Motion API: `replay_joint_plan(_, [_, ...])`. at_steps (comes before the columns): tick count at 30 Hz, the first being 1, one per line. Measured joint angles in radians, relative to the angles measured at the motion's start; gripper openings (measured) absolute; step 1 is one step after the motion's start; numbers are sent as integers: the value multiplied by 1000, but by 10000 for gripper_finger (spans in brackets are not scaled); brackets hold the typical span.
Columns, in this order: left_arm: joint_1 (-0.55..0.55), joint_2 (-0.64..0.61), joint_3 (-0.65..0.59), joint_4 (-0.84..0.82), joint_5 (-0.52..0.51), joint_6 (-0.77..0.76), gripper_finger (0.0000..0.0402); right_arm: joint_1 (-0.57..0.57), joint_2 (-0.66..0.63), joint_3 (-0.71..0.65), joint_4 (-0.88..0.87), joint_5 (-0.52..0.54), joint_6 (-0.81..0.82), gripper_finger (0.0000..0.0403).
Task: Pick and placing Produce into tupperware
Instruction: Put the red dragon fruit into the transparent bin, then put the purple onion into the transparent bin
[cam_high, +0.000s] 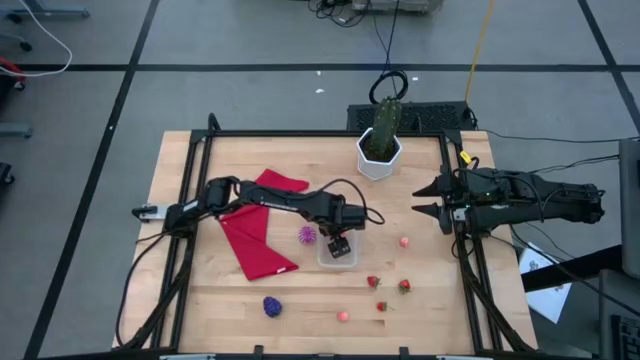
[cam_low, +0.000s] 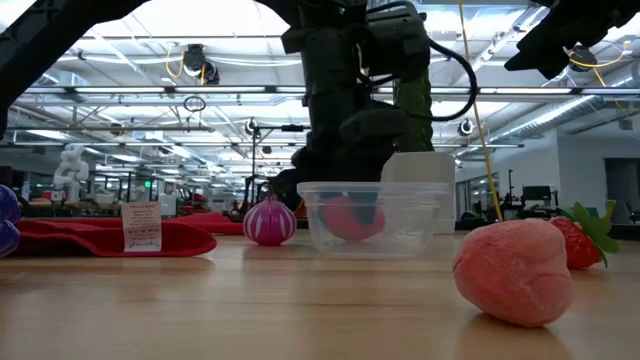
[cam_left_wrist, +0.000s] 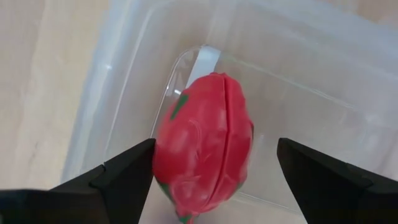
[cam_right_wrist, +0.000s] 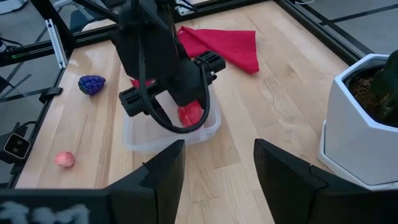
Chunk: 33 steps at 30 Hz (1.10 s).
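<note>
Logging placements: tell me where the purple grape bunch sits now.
In the high view, the purple grape bunch lies near the table's front edge, left of centre, below the red cloth.

My overhead camera looks straight down on my whole table (cam_high: 200, 300). My low one sits at tabletop height, facing the room. My left wrist camera peers closely into the tupperware (cam_left_wrist: 298, 43), which my right wrist camera (cam_right_wrist: 140, 134) also sees from farther off.

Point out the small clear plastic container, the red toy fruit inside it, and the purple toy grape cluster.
Small clear plastic container (cam_high: 349, 260), high view, near rim.
Red toy fruit (cam_left_wrist: 202, 143), left wrist view, its middle.
Purple toy grape cluster (cam_high: 272, 306), high view, its centre.
</note>
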Motion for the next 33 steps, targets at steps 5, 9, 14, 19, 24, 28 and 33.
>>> replay_joint_plan(5, [0,-20,7,-7,0,1,335,0,0,0,0,0,0,185])
replay_joint_plan(9, [-4,-34,8,-12,0,-1,331,0,0,0,0,0,0,185])
replay_joint_plan(14, [-16,-68,10,-16,1,-1,325,0,0,0,1,0,0,185])
replay_joint_plan(19, [-29,-137,10,-22,2,-13,325,0,0,0,5,0,6,185])
replay_joint_plan(24, [-57,-214,10,-117,-34,-50,320,0,0,0,4,-1,8,185])
replay_joint_plan(28, [-97,-225,11,-276,-157,-136,315,0,0,0,0,-3,8,185])
replay_joint_plan(33, [-137,-225,-40,-332,-214,-219,317,0,0,0,0,-3,6,185])
